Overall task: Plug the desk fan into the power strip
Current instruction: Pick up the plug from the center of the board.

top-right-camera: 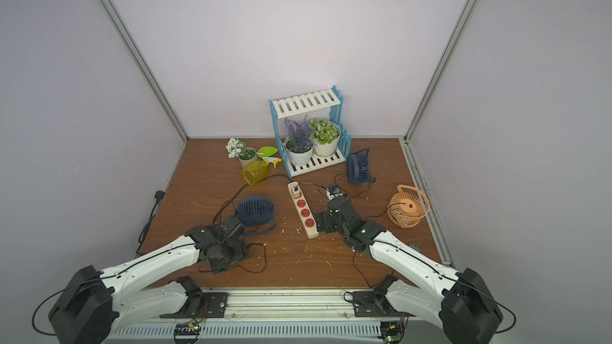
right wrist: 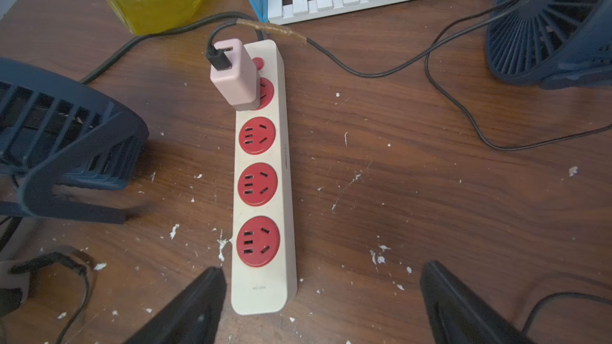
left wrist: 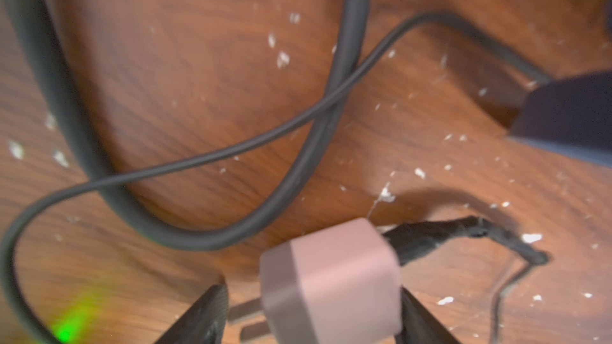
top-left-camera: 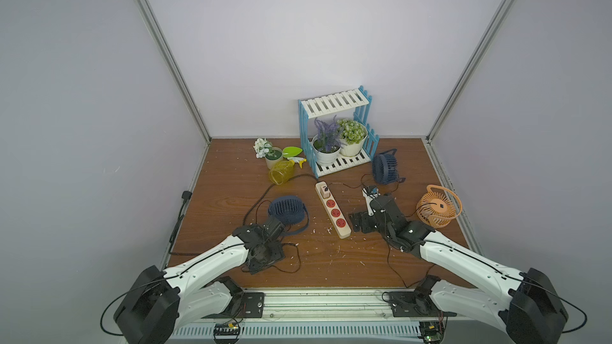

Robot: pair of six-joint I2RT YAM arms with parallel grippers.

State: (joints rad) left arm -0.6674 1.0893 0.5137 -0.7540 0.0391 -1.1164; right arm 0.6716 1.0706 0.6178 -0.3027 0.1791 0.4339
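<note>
Left gripper (left wrist: 311,289): spread around pink adapter (left wrist: 331,279), seemingly not clamped.
Right gripper (right wrist: 323,266): spread wide, empty; power strip (top-left-camera: 332,209) at 9 o'clock.

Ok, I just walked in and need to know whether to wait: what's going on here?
The left gripper has its open jaws either side of a pink plug adapter, which lies on the wooden table beside the nearer dark blue desk fan. The right gripper is open at the near end of the power strip. A plugged-in pink adapter already fills the strip's far socket; three sockets are free.
</note>
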